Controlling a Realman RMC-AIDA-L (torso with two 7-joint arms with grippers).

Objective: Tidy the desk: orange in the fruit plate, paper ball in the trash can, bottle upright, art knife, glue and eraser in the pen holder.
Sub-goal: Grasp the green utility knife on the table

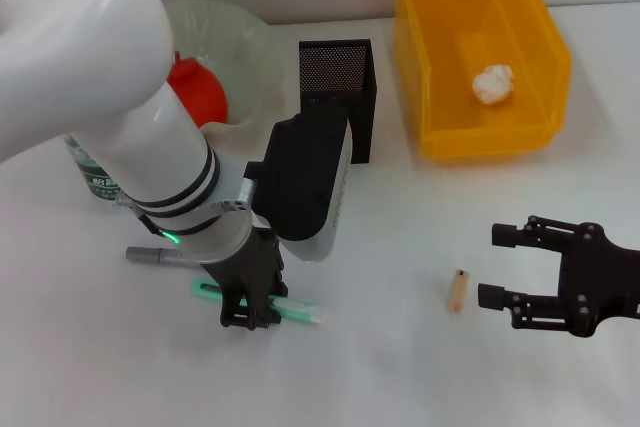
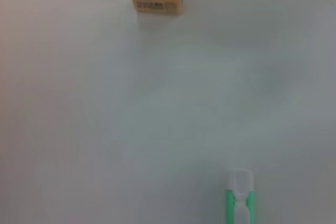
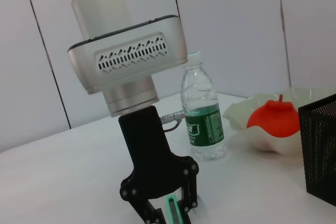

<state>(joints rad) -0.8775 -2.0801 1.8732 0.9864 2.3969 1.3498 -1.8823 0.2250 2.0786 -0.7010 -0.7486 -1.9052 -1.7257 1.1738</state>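
The mint-green art knife (image 1: 300, 313) lies flat on the white table, its white tip (image 2: 240, 182) also in the left wrist view. My left gripper (image 1: 252, 315) stands over it, closed on it, one finger on each side of the knife (image 3: 171, 208). The tan eraser (image 1: 458, 290) lies to the right, just ahead of my open right gripper (image 1: 490, 266), which holds nothing. A grey glue stick (image 1: 150, 255) lies behind the left wrist. The orange (image 1: 197, 89) sits in the fruit plate (image 1: 245, 32). The paper ball (image 1: 492, 84) is in the trash can (image 1: 480, 137). The bottle (image 3: 202, 114) stands upright.
The black mesh pen holder (image 1: 338, 82) stands at the back centre, between the fruit plate and the yellow bin, right behind my left wrist housing. My left arm hides most of the bottle in the head view. Open tabletop lies between the two grippers.
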